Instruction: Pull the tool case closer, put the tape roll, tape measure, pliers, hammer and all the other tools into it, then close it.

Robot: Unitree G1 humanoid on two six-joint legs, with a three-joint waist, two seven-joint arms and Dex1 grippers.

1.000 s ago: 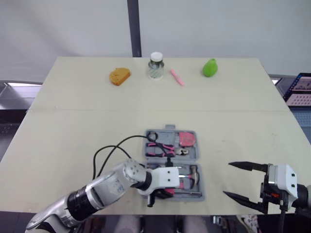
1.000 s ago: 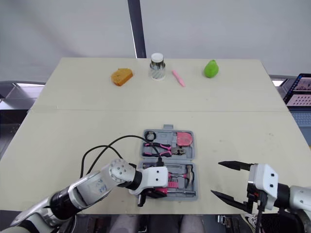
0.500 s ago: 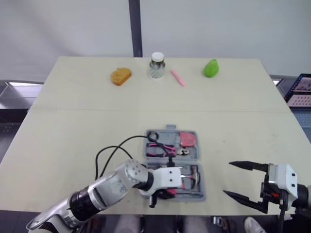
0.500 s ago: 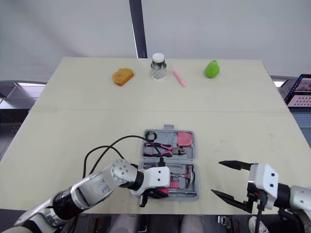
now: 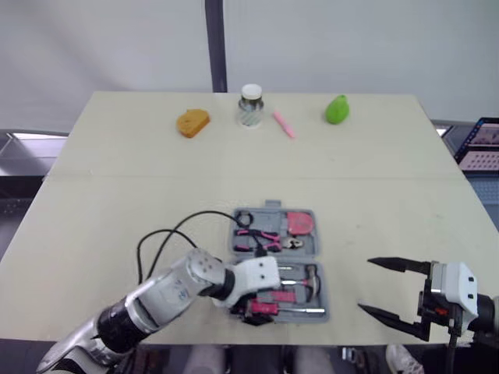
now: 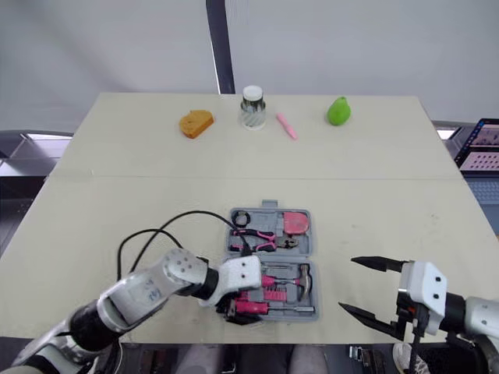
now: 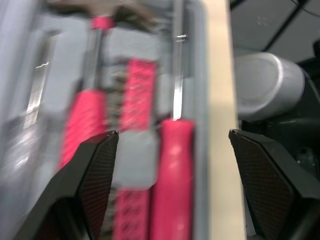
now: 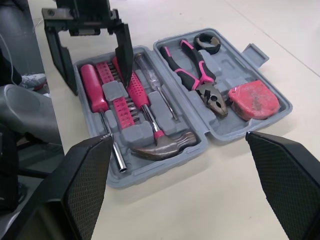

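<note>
The grey tool case [image 8: 235, 65] lies open near the table's front edge. In it are the black tape roll [image 8: 207, 44], pink-handled pliers [image 8: 200, 75], pink tape measure [image 8: 252, 100], hammer [image 8: 162, 145] and a pink-handled screwdriver [image 8: 92, 90]. My left gripper [image 5: 249, 308] hangs over the case's near left corner. It is open, its fingers astride the pink-handled screwdriver [image 7: 170, 170] without gripping it. My right gripper [image 5: 363, 285] is open above the table to the right of the case, holding nothing.
Along the far edge stand an orange bread-like piece [image 5: 192, 122], a lidded jar [image 5: 250, 105], a pink pen [image 5: 283, 123] and a green pear [image 5: 337, 109]. The case sits close to the table's front edge. A laptop [image 5: 479, 144] shows beyond the right edge.
My left gripper's fingers have spread wide over the case's near left corner, and that hand has drawn a little to the left. The right arm has not moved.
</note>
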